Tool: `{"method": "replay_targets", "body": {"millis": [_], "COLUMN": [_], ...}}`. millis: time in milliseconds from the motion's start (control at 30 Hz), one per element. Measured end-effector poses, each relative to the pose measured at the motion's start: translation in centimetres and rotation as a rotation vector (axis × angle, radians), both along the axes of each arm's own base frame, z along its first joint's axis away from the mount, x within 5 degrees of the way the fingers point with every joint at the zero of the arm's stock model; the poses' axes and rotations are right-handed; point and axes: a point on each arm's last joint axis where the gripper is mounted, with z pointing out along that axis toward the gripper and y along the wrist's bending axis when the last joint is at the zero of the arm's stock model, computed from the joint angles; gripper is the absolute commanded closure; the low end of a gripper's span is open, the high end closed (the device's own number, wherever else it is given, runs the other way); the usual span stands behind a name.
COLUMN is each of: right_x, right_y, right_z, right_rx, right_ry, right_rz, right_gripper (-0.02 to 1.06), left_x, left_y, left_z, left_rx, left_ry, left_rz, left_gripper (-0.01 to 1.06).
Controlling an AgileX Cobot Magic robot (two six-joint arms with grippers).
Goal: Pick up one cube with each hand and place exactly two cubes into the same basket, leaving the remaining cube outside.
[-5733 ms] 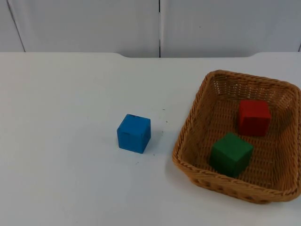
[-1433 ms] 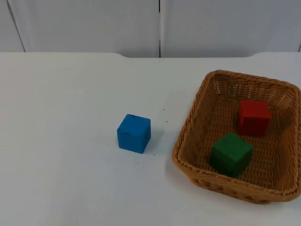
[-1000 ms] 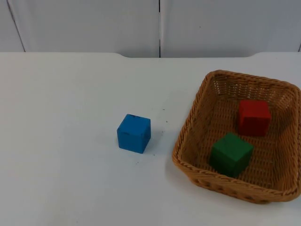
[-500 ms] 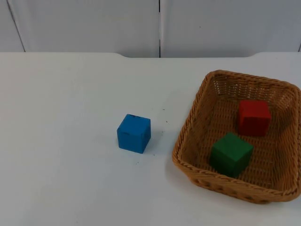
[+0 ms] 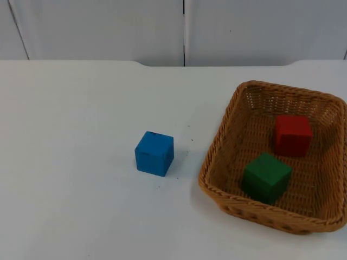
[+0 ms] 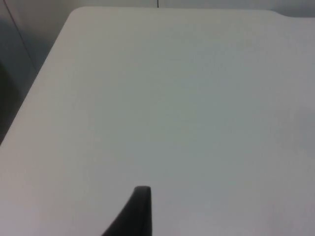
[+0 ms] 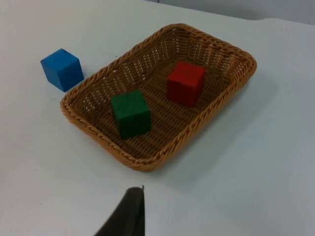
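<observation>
Top view: we see red cube (image 5: 293, 135) and green cube (image 5: 265, 177) inside wicker basket (image 5: 217, 146), blue cube (image 5: 154, 153) outside on table (image 5: 70, 162). Both grippers wait back; finger state we cannot tell.

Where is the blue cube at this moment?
In the top view the blue cube stands on the white table, outside the wicker basket and to its left, apart from its rim.
</observation>
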Motion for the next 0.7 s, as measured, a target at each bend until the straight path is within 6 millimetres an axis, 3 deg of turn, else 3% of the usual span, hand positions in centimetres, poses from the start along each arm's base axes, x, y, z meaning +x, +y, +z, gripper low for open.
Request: {"method": "replay_targets", "body": {"millis": [700], "right_x": [-0.02], "right_y": [0.09], "right_z": [0.01], "right_rx": [0.005], "right_ry": [0.001], "right_rz": [-0.048], "right_gripper": [-0.01], "left_x": [0.0], "left_y": [0.0], "left_z": [0.0], "left_rx": [0.0], "left_ry": [0.0], "left_rz": [0.0], "left_gripper": [0.0]}}
